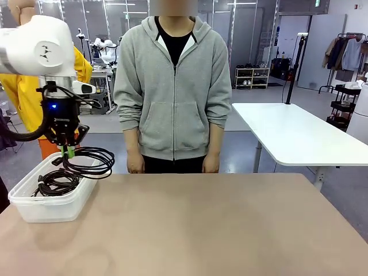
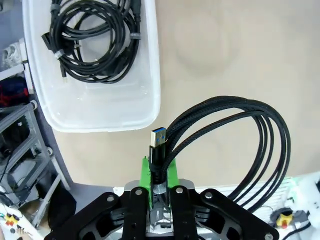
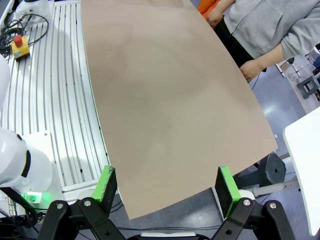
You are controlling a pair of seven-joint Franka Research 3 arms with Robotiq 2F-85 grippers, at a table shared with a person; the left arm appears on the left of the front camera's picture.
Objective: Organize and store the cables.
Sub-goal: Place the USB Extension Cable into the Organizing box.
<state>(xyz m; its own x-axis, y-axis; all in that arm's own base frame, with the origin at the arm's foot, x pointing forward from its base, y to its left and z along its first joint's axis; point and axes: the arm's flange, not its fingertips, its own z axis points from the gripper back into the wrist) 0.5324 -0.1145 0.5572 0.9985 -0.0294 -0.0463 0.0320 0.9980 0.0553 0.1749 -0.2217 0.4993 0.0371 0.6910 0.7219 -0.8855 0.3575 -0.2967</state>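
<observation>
Cables (image 2: pixel 95 40) already lie coiled inside the clear bin (image 1: pixel 54 210). The left hand (image 1: pixel 68 150) is clamped on one more coiled cable (image 1: pixel 92 161), hanging just above the bin's rim and, by my reading, the last to go in. Away from the bin, the right hand (image 3: pixel 167 187) stands apart over bare tabletop (image 1: pixel 218 230).

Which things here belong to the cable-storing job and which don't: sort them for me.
Part of the job:
- held cable, a black coil clamped in the left gripper above the table
- stored cables, coiled in the bin
- clear plastic bin

Not part of it:
- right gripper, open over the bare tan table
- person, standing with hands down
- white side table
</observation>
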